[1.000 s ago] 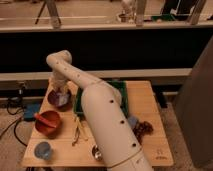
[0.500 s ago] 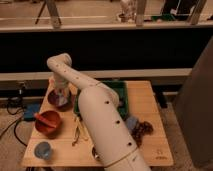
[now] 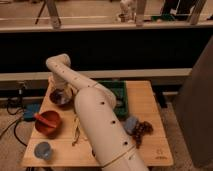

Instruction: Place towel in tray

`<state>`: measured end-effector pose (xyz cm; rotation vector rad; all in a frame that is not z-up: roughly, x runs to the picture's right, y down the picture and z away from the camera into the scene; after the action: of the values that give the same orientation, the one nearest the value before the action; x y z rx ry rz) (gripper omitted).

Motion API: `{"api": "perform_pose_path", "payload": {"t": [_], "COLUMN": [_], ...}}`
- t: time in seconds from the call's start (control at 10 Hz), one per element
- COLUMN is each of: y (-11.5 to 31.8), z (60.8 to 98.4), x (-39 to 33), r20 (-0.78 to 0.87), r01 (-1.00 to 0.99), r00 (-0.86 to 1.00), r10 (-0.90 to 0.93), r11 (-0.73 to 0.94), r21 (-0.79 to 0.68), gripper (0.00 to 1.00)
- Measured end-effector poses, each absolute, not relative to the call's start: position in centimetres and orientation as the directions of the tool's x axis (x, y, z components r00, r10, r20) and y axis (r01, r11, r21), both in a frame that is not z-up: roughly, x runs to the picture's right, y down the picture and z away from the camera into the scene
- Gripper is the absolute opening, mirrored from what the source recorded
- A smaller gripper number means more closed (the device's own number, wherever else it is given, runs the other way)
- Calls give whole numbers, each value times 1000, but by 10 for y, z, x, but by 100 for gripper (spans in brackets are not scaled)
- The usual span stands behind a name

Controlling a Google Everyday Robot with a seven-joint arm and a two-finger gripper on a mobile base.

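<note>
Little has shifted over the last second: the arm [image 3: 95, 120] keeps its long reach across the table [image 3: 150, 107] toward the far left corner, its bent elbow sinking only slightly, and nothing on the table has changed place except the dark bowl, which has shifted slightly. The gripper [image 3: 58, 92] hangs below that elbow, right over the dark bowl [image 3: 62, 98] at the back left, close enough that the two cannot be told apart cleanly. Whether it is holding anything cannot be told from this view. The likeliest towel [image 3: 131, 124] is the crumpled blue-grey piece lying on the table to the right of the arm, touching a dark brownish clump [image 3: 143, 129] and near the front right corner of the green tray [image 3: 121, 89], but outside it. A pale patch at the dark bowl could also be cloth, so this identification is a judgement. Either way, nothing that looks like cloth shows in the visible part of the tray, so the task seems to be at its reaching or grasping step, with the placing not yet done. The next move calls for a firm hold on the cloth, a lift clear of the red bowl [image 3: 47, 122] and the blue cup [image 3: 42, 150], and a carry over the tray's rim before release.
</note>
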<state>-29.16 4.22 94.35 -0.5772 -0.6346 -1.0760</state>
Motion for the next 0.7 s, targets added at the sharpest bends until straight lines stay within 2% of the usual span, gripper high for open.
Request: {"api": "perform_pose_path", "payload": {"t": [0.2, 0.4, 0.7], "y": [46, 49, 52], "z": [947, 948, 953], "x": [-295, -295, -294], "r20": [723, 728, 730], "r01": [926, 928, 928], "r00": [327, 325, 328], "r10": [-608, -603, -600], "r11": [358, 353, 348], "r21": [-118, -121, -131], "gripper": [57, 42, 41]}}
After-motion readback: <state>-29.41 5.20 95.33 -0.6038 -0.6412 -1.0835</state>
